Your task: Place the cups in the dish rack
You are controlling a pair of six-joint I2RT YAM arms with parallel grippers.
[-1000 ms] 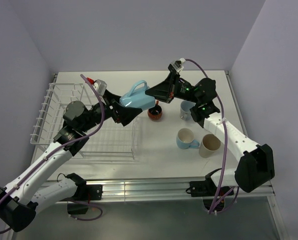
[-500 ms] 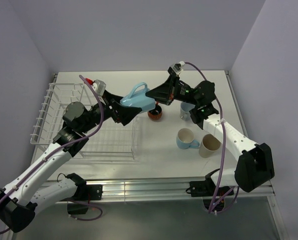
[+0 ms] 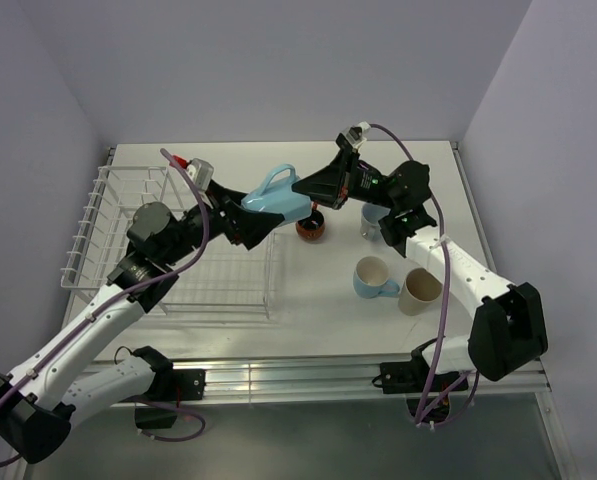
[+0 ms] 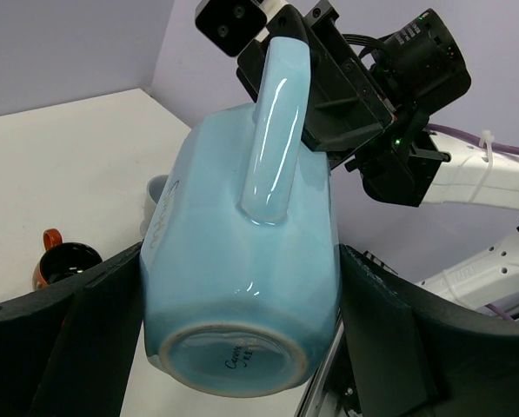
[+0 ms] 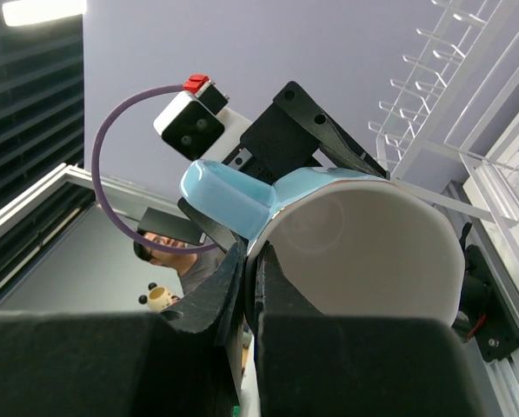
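Observation:
A light blue mug (image 3: 273, 195) hangs in the air between both arms, to the right of the white wire dish rack (image 3: 118, 215). My left gripper (image 3: 258, 218) is shut on the mug's body (image 4: 242, 261), with one finger on each side and the mug's base toward its camera. My right gripper (image 3: 303, 190) is shut on the mug's rim (image 5: 363, 252), one finger inside and one outside. A red-orange mug (image 3: 311, 225) stands on the table under the held mug. A second light blue mug (image 3: 375, 277) and a cream mug (image 3: 420, 290) stand at the right. A third blue mug (image 3: 374, 220) is partly hidden behind the right arm.
The rack fills the left of the table, its raised end at the far left; its bars show in the right wrist view (image 5: 433, 104). The red-orange mug shows in the left wrist view (image 4: 63, 263). Walls close off the back and both sides.

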